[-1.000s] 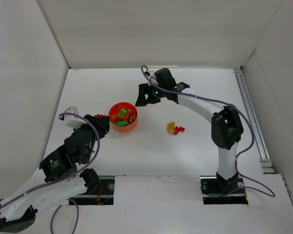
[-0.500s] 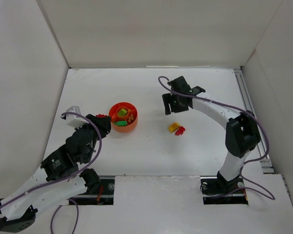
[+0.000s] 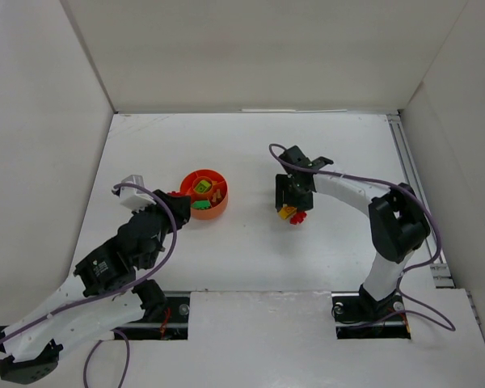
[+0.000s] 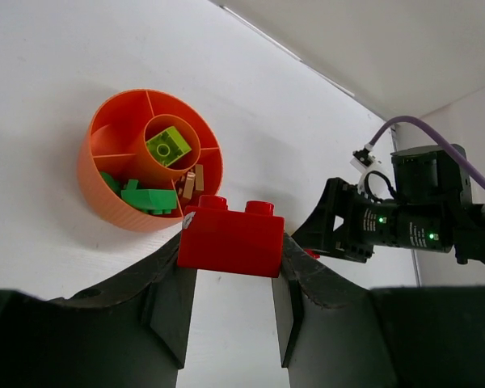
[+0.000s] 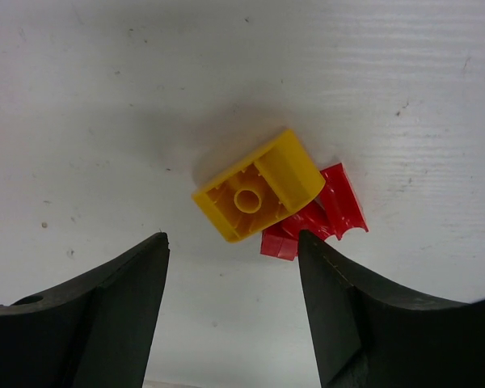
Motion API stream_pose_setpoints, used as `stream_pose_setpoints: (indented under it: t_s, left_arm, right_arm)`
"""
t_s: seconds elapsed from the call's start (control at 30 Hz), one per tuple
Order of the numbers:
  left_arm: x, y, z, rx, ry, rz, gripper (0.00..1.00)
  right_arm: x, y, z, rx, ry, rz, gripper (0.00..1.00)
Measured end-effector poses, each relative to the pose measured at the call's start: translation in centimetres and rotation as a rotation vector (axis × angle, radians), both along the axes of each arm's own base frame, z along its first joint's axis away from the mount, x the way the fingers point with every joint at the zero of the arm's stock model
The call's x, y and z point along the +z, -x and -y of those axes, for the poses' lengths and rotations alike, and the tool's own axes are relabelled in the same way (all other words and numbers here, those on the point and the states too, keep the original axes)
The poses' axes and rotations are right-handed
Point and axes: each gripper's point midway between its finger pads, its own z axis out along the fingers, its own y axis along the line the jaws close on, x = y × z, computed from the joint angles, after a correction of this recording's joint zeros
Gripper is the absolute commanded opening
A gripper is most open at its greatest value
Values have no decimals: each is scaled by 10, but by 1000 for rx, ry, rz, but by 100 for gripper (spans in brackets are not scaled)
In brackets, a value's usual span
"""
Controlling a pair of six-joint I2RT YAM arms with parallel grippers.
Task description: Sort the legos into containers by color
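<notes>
The orange-red bowl (image 3: 203, 194) stands left of the table's middle and also shows in the left wrist view (image 4: 117, 182), with lime, green and brown-orange bricks in its compartments. My left gripper (image 4: 230, 246) is shut on a red brick (image 4: 230, 238) and sits just left of the bowl (image 3: 175, 199). My right gripper (image 5: 233, 242) is open, right above a yellow brick (image 5: 259, 194) lying on its side against red pieces (image 5: 327, 212). In the top view this gripper (image 3: 293, 196) partly hides the yellow brick (image 3: 286, 212).
White walls enclose the table at the back and both sides. A metal rail (image 3: 416, 202) runs along the right edge. The arm bases are bolted at the near edge.
My right gripper has moved from near the bowl to the right and down, over the yellow and red bricks. My left gripper has moved slightly toward the bowl with the red brick.
</notes>
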Motion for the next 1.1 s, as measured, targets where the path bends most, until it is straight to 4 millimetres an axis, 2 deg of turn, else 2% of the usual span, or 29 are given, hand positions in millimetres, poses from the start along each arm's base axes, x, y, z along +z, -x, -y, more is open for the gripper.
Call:
stream_pose_setpoints:
  t_s: [0.37,0.6,0.77,0.87,0.97,1.0,1.07,1.1]
  left_arm:
    - [-3,0,6,-26,2,-2,15]
    - [-3,1,5,-27,7,3,15]
    - [-4,1,6,-28,4,2,15]
    - [-6,0,6,-28,-2,1,15]
    - [-6,0,6,-29,-6,1,15]
    - [-6,0,6,-29,-8,1,15]
    - [-6,0,6,-30,-10,1,15]
    - [-7,0,6,-30,-13,1,15]
  right_arm:
    - [-12,6,-4,-58,-36,-24,67]
    - [-11,-5,-7,-69,-57,-1,63]
    - [-19,-15,-5,-86,-32,-3,62]
    - [-26,-19,-1,-94,-11,-10,57]
    - [-28,-20,1,-98,-6,-14,47]
    - [-28,-20,1,-99,-5,-13,40]
    - [-27,-22,2,-97,2,-4,33]
    - [-26,-24,1,-95,6,5,26]
